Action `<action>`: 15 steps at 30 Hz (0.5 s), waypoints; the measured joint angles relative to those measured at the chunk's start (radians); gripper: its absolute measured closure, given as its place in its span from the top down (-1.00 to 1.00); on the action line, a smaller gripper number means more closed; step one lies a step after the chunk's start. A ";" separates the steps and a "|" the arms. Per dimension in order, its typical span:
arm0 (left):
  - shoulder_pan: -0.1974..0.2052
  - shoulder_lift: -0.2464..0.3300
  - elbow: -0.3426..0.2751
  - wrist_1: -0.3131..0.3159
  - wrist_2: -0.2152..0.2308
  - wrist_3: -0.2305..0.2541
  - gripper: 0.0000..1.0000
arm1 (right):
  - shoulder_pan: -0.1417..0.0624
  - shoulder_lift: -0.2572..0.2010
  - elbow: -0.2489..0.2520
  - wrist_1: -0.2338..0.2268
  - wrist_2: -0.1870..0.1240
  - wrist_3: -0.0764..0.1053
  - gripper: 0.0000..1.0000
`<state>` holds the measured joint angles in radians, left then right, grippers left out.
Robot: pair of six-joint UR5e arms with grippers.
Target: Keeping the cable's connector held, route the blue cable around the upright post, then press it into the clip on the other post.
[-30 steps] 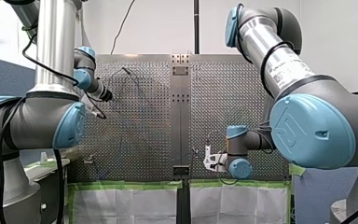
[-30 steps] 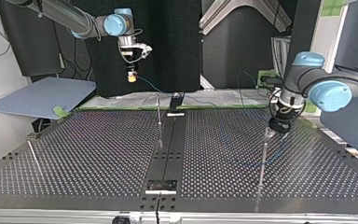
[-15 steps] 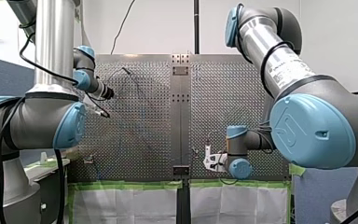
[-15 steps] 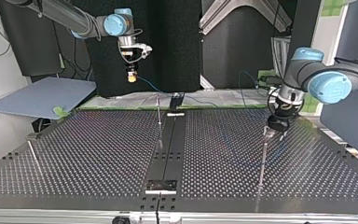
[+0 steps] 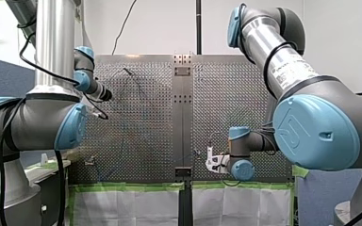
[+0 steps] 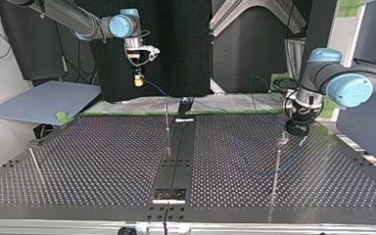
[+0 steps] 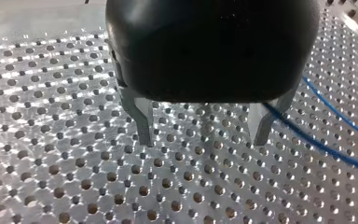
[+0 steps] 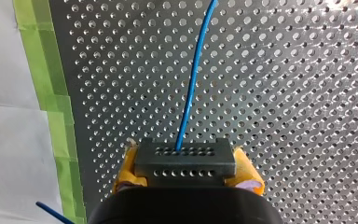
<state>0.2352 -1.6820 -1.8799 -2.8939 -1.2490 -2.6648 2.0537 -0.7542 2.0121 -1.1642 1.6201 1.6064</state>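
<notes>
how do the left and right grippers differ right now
My left gripper is open with bare metal fingers and nothing between them; my right gripper has yellow pads shut on the connector. The blue cable runs from the right gripper's connector but only passes beside the left gripper. Both face the perforated table.

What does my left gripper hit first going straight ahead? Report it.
Likely the bare perforated table: the left gripper points at it, open, nothing between its fingers. The blue cable passes close beside one finger and might be brushed; depth is unclear.
</notes>
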 joint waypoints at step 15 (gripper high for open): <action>-0.009 0.071 -0.049 0.010 -0.004 -0.007 1.00 | 0.000 0.000 0.000 -0.003 0.000 0.000 -1.00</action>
<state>0.2257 -1.6111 -1.9294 -2.8841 -1.2526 -2.6721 2.0533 -0.7540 2.0122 -1.1669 1.6201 1.6064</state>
